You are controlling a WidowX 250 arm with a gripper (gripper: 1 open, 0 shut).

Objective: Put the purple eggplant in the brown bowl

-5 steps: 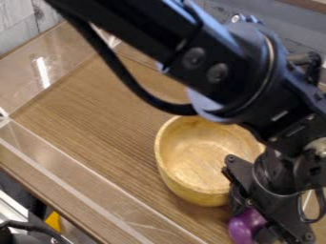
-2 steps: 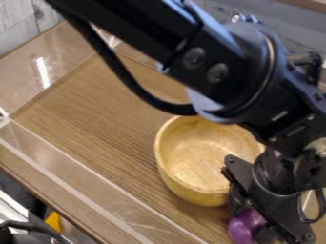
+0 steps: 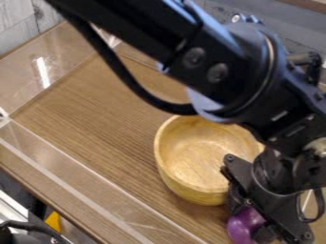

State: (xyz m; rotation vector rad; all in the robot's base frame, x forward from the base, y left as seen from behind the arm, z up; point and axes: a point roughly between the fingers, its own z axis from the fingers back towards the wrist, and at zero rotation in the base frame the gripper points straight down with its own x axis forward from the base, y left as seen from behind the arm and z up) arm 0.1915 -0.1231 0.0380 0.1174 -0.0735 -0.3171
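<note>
The brown bowl (image 3: 204, 160) stands on the wooden table at the lower right, its pale inside empty. Just right of its near rim, low over the table, the purple eggplant (image 3: 245, 224) shows as a small glossy purple shape. My gripper (image 3: 261, 215) points down and to the left and is shut on the eggplant, its black fingers covering the eggplant's upper part. The large black arm crosses the top of the view and hides the bowl's far right rim.
A clear plastic wall (image 3: 90, 195) runs along the near left edge of the wooden table (image 3: 102, 114). Another transparent panel (image 3: 38, 52) stands at the far left. Bare tabletop lies left of the bowl.
</note>
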